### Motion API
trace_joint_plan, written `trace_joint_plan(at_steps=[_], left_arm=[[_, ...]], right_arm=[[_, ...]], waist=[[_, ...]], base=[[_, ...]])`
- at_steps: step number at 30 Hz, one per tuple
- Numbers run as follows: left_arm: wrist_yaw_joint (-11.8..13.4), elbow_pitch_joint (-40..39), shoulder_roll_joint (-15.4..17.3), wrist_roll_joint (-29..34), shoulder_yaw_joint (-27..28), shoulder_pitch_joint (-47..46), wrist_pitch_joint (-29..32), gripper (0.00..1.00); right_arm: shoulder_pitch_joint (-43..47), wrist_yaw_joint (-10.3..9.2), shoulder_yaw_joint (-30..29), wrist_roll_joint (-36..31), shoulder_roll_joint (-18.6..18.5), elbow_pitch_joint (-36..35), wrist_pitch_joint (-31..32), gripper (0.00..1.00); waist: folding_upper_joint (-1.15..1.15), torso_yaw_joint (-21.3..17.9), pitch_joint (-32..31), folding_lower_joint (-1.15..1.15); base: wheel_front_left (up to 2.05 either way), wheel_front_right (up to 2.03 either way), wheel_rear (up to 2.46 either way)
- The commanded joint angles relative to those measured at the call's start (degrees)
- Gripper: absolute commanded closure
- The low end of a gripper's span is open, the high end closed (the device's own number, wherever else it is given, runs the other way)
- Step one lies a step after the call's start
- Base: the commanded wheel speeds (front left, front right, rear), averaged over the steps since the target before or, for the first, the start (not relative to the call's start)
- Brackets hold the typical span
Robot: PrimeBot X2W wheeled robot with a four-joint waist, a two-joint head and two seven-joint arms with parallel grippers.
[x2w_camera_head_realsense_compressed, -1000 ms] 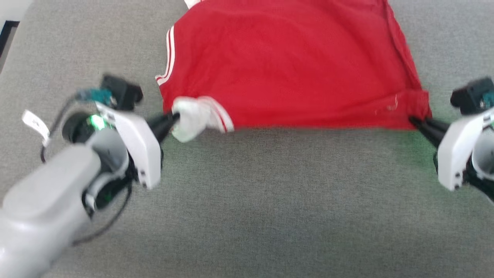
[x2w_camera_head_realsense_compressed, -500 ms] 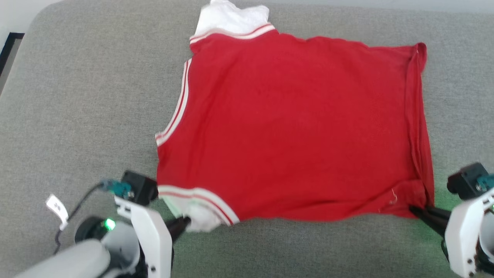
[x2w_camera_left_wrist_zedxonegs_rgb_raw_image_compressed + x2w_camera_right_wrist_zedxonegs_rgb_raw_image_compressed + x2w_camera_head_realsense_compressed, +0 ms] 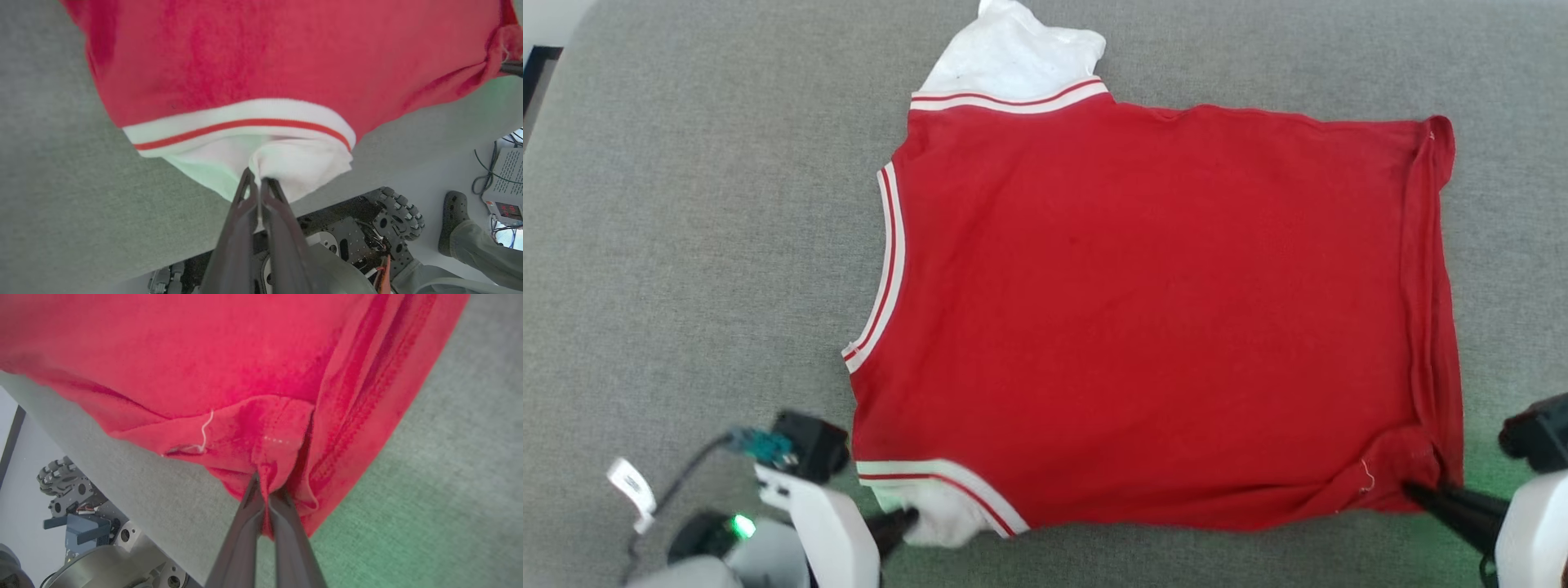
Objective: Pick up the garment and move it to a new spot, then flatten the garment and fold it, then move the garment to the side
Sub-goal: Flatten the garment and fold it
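Observation:
The red garment (image 3: 1160,310) lies spread nearly flat on the grey padded surface (image 3: 703,245), plain red side up, with white sleeve ends and red-white stripe trim on its left. My left gripper (image 3: 907,518) is shut on the near white sleeve end (image 3: 294,167), as the left wrist view (image 3: 256,179) shows closely. My right gripper (image 3: 1413,490) is shut on the garment's near right hem corner (image 3: 269,465), bunching the cloth; the right wrist view (image 3: 263,486) shows the red fabric pinched between the fingers. The far white sleeve (image 3: 1013,57) lies at the top.
The grey surface's near edge (image 3: 367,163) runs just under both grippers. Below it stand my wheeled base (image 3: 380,228) and a person's foot (image 3: 453,220) on the pale floor, beside cables and a small box (image 3: 506,183).
The garment has moved toward me, so the whole garment now shows. Both grippers have kept their hold and drawn the near edge toward me, and the shirt lies more stretched out.

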Motion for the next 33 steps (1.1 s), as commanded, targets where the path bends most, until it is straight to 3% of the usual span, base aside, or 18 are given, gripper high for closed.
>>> trace_joint_plan(at_steps=[1,6,12,18,26,33], left_arm=[[1.0,-1.5,1.9,2.0,1.0,-2.8,0.5,1.00],[1.5,-3.5,4.4,5.9,2.9,-8.3,1.8,1.00],[-2.7,-0.8,4.1,11.5,4.9,-18.8,4.6,1.00],[-9.2,9.7,-1.1,14.0,4.7,-27.9,8.4,1.00],[-18.9,30.7,-11.0,13.1,3.5,-34.6,9.2,1.00],[-24.1,46.4,-17.8,11.4,2.5,-35.6,9.3,1.00]], right_arm=[[0.2,-0.03,-2.1,-0.5,0.8,-1.5,0.3,1.00],[-1.9,-0.03,-5.6,-1.5,1.7,-3.9,1.4,1.00],[-8.6,-0.03,-9.0,-3.9,4.2,-4.9,3.8,1.00],[-19.9,-0.03,-7.1,-7.0,5.9,-0.6,4.6,1.00],[-33.3,-0.03,1.4,-9.5,7.7,11.0,1.6,1.00],[-40.0,-0.03,9.7,-8.6,9.2,21.1,0.3,1.00]], waist=[[0.00,0.0,0.6,0.00],[0.00,-0.2,1.3,0.00],[0.00,-0.7,2.9,0.00],[0.00,-1.0,5.1,0.00],[0.00,-1.5,7.8,0.00],[0.00,-2.1,8.4,0.00]], base=[[0.00,0.00,0.00],[0.00,0.00,0.00],[0.00,0.00,0.00],[0.00,0.00,0.00],[0.00,0.00,0.00],[0.00,0.00,0.00]])
